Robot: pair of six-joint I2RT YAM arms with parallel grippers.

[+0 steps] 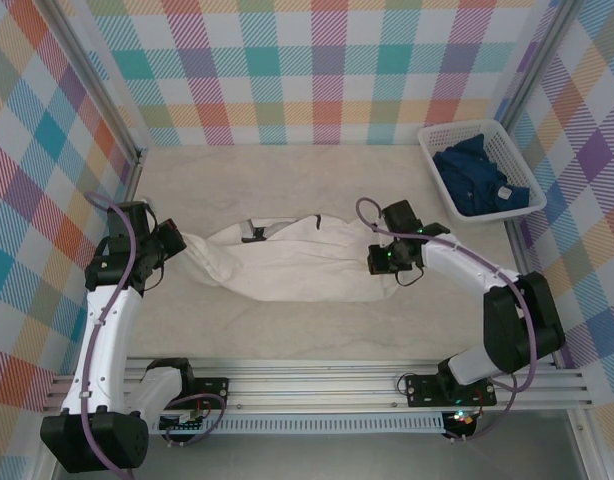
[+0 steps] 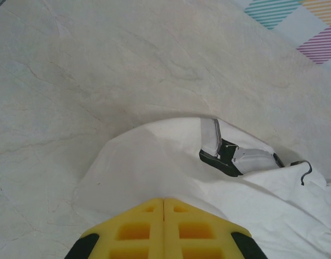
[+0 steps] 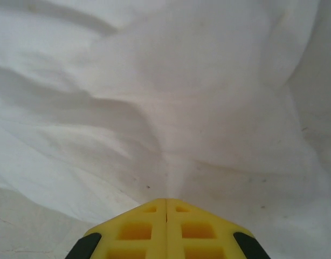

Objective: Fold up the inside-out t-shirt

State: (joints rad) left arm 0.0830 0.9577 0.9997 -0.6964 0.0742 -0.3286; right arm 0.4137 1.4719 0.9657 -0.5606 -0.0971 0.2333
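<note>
Both clenched on the inside-out t-shirt [image 1: 287, 262], bunched in the middle of the surface: left pincer [image 1: 174, 243] one end, right pincer [image 1: 380, 262] the other. Grips look shallow, so an uneven pull could slip cloth free.

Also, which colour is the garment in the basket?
The garment is dark blue, clearest in the top external view.

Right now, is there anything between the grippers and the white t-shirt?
Nothing visible. The left gripper is shut on the t-shirt at its left end, the right gripper at its right end. The basket stands apart, far right.
</note>
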